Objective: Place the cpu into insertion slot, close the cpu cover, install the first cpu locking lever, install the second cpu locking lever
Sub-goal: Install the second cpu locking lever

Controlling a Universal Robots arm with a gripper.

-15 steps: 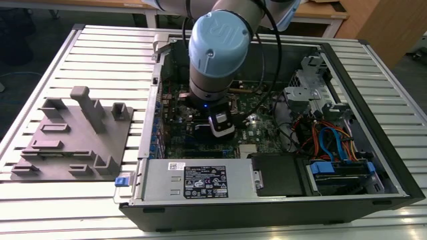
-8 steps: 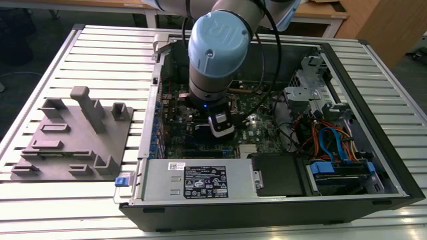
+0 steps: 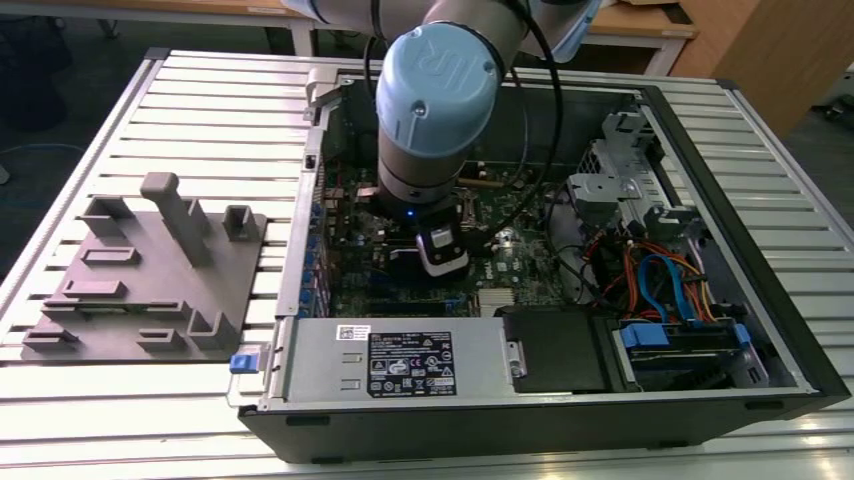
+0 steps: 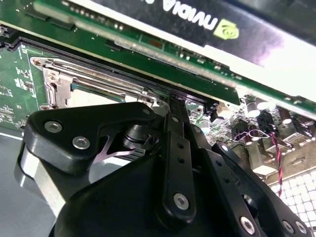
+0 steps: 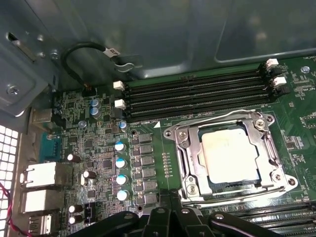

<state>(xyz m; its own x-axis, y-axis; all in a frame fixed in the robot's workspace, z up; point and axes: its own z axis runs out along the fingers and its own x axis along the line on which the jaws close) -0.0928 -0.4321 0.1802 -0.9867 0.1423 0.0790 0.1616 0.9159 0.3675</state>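
Observation:
The cpu (image 5: 229, 155), a pale silver square, lies in the insertion slot (image 5: 276, 174) on the green board. The cpu cover (image 5: 191, 158), a silver frame, lies flat over it with the chip showing through its window. A thin wire lever (image 5: 212, 121) runs along one side of the socket and a second lever (image 5: 237, 198) along the opposite side; whether they are latched I cannot tell. My gripper (image 5: 170, 217) hangs just above the board, close beside the socket. In the second wrist view the socket (image 4: 74, 81) sits just beyond the gripper (image 4: 168, 106). In the exterior view the gripper (image 3: 441, 262) is low inside the open computer case.
Long black memory slots (image 5: 197, 94) flank the socket. A graphics card (image 4: 197, 29) stands near the gripper. The power supply (image 3: 400, 360) and the drive cage with cables (image 3: 667, 290) fill the case's front and right in the exterior view. A grey fixture (image 3: 147, 285) sits on the slatted table outside.

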